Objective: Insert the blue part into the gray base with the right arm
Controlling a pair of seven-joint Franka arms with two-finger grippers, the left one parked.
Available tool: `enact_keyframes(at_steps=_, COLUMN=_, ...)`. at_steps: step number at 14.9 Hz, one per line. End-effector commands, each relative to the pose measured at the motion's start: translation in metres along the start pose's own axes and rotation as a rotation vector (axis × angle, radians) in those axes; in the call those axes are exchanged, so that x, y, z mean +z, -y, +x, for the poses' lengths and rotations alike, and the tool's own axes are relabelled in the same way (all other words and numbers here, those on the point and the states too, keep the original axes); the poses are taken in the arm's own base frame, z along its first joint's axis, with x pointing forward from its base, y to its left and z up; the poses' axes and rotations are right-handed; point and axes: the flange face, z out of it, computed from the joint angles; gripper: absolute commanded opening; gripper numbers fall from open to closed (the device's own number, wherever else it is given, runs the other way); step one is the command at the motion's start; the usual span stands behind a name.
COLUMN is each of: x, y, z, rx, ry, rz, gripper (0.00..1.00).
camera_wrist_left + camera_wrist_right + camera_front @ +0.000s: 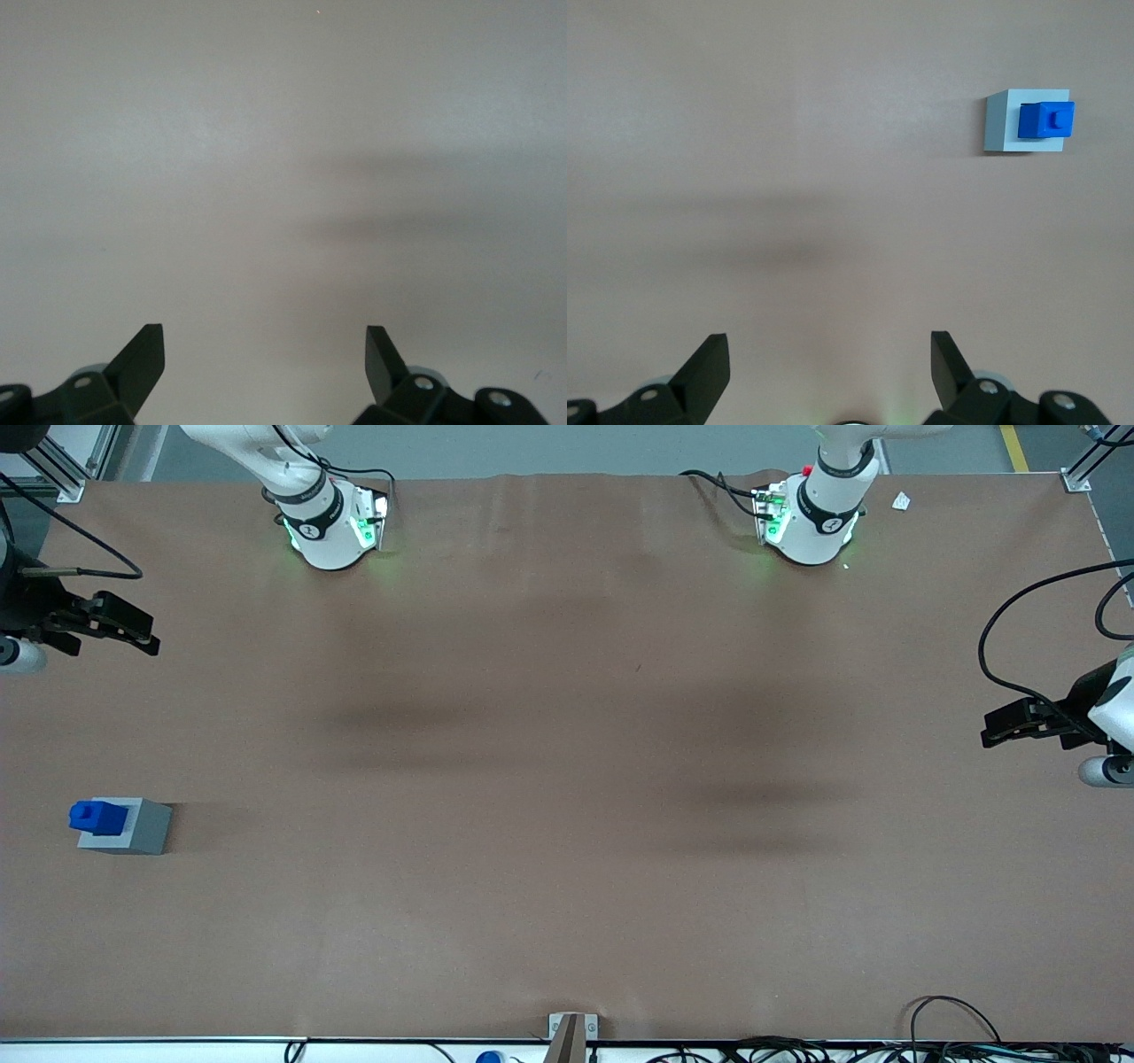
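The blue part (97, 817) sits in the gray base (142, 828) toward the working arm's table end.

One blue part (97, 817), one gray base (133, 828), two pincers (111, 631)

No readable text, labels, nos. or brand marks anywhere. Faint lettering on black band of right arm (312, 518), too small to make out. Nothing printed on blue part (97, 817), gray base (133, 828) or gripper (142, 638).
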Motion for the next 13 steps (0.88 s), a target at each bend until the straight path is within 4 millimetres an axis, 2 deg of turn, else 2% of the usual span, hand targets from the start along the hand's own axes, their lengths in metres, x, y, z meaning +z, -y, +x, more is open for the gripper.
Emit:
enact_keyframes(at_steps=1, x=-0.009, y=0.007, z=-0.008, rx=0.017, ry=-0.028, rz=0.007, gripper=1.00)
enact_keyframes(at_steps=6, x=-0.007, y=0.008, z=-0.007, rx=0.024, ry=-0.035, rz=0.025, gripper=1.00)
enact_keyframes(at_steps=13, x=-0.021, y=0.008, z=-0.006, rx=0.020, ry=-0.062, rz=0.012, gripper=1.00)
